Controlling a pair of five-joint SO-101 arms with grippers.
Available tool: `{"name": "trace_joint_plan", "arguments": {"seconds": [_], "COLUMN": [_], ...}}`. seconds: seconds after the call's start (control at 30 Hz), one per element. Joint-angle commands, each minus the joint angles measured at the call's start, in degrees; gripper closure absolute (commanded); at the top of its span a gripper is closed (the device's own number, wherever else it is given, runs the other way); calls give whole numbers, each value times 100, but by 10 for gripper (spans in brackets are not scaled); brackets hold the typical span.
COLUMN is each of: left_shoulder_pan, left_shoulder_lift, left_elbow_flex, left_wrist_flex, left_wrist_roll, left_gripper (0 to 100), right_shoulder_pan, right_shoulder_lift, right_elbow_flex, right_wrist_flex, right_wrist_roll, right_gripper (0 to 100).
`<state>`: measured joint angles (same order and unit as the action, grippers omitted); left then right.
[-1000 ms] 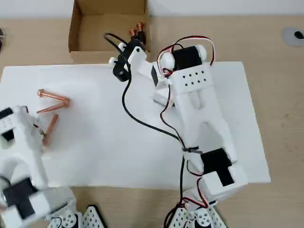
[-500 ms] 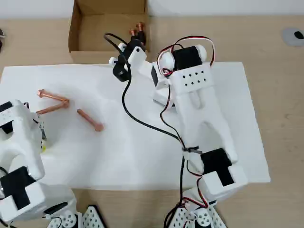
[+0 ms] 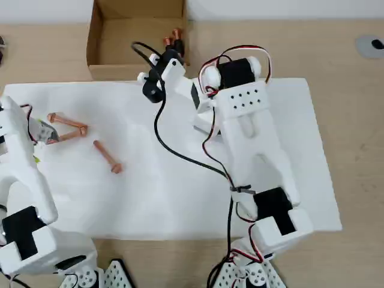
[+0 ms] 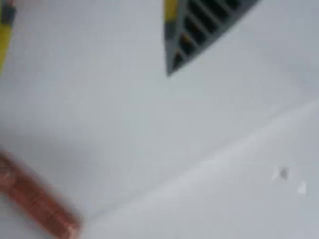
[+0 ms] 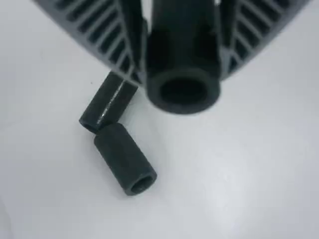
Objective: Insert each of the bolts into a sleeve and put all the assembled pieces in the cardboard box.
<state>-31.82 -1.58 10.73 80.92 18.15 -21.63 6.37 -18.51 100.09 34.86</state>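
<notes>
Two copper bolts (image 3: 67, 123) lie crossed at the left of the white sheet (image 3: 180, 192). My left gripper (image 3: 45, 132) stands open right beside them, nothing between its fingers. In the left wrist view the gripper (image 4: 87, 45) hangs over bare sheet, with a bolt (image 4: 35, 204) close by. A third bolt (image 3: 107, 156) lies loose further right. My right gripper (image 5: 182, 74) is shut on a black sleeve (image 5: 182, 89), held above two more black sleeves (image 5: 124, 159) that lie end to end on the sheet. The cardboard box (image 3: 99, 36) stands at the back, with copper pieces (image 3: 173, 38) at its right wall.
The right arm (image 3: 246, 132) stretches across the middle of the sheet, its black cable (image 3: 180, 156) trailing over the paper. A bare wooden tabletop (image 3: 348, 120) surrounds the sheet. A grey disc (image 3: 371, 45) sits at the far right edge.
The left arm moved away from the front edge up to the two crossed bolts. The bolt by its gripper a second ago now lies loose further right. The right arm kept still.
</notes>
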Motion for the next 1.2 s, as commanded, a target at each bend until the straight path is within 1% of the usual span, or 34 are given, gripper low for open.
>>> {"name": "trace_joint_plan", "arguments": {"seconds": [0.0, 0.07, 0.13, 0.2, 0.27, 0.33, 0.5, 0.7, 0.9, 0.97, 1.07, 1.17], "left_shoulder_pan": [105, 290, 633, 958, 1284, 1530, 1626, 1758, 2136, 2251, 2391, 2488], "left_shoulder_lift": [-22, -22, -22, -48, -66, -75, -40, -31, -40, -40, -66, -84], "left_elbow_flex": [-26, 185, 422, 607, 668, 668, 695, 1503, 1705, 1714, 1688, 1609], "left_wrist_flex": [-378, -440, -422, -413, -123, 123, 105, -651, -941, -1011, -1055, -1029], "left_wrist_roll": [-35, -26, -97, -440, -738, -844, -589, -554, -255, -237, -237, -237], "left_gripper": [767, 767, 767, 767, 767, 767, 768, 768, 769, 791, 853, 872], "right_shoulder_pan": [101, 101, 101, 101, 101, 101, 101, 101, 101, 101, 101, 101], "right_shoulder_lift": [-321, -321, -321, -321, -321, -321, -330, -330, -330, -330, -330, -330], "right_elbow_flex": [-40, -40, -40, -40, -40, -31, 31, 22, 22, 22, 22, 22], "right_wrist_flex": [44, 44, 44, 44, 79, 132, 123, 123, 97, 114, 114, 114], "right_wrist_roll": [-9, -9, -9, -9, -9, -9, -9, -9, -9, -9, -9, -9], "right_gripper": [988, 988, 988, 988, 988, 988, 988, 988, 988, 988, 988, 988]}}
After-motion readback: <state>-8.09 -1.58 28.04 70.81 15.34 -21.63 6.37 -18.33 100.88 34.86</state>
